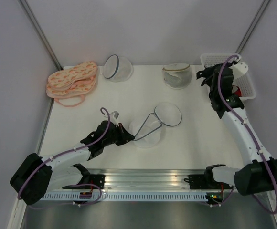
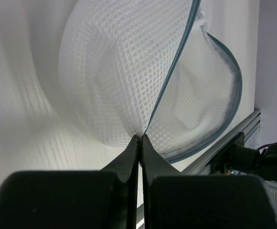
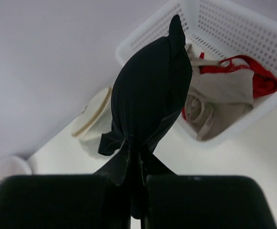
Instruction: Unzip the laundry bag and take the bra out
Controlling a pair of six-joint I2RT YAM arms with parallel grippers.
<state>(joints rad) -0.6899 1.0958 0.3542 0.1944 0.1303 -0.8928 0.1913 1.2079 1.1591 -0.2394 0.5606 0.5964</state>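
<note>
Clamped the left tool [image 2: 139, 139] tight on the laundry bag [image 2: 129, 71], pinching mesh right at the grey-blue zipper rim, directly ahead of the tips. Found the bag unzipped and gaping on the bench [image 1: 196, 143], with the open rim spreading away beyond the tool. Held the bra [image 3: 150, 90] off the bench in the right tool [image 3: 137, 155], clenched on its lower folds, with black fabric bunched upright just above. Saw, beyond and right of that tool, a white basket [image 3: 234, 28] holding beige and red garments [image 3: 219, 95]; beyond and left, a beige-rimmed mesh dome [image 3: 93, 119].
</note>
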